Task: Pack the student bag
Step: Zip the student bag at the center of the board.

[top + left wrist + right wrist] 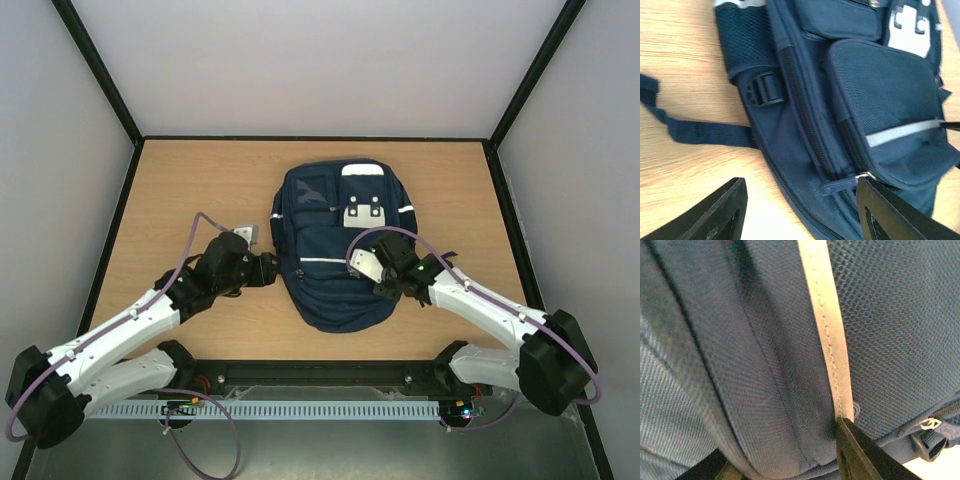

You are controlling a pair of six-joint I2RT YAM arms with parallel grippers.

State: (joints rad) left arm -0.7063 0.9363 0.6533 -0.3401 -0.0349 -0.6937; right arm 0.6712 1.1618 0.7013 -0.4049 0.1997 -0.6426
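Backpack (335, 250) flat mid-table, zips look shut, no loose items in view. Left gripper (800, 200) jaws wide apart over side zipper pull (863, 175). Right gripper (385, 280) pressed on front pocket, grip unclear. Could be opening or just zipped, can't say.

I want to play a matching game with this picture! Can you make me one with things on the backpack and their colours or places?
Things:
1. backpack
2. reflective stripe
3. buckle
4. loose strap

Matches:
A. black plastic
B. lying flat on the wooden table
C. navy blue
D. silvery grey

Pairs: 1-C, 2-D, 3-A, 4-B
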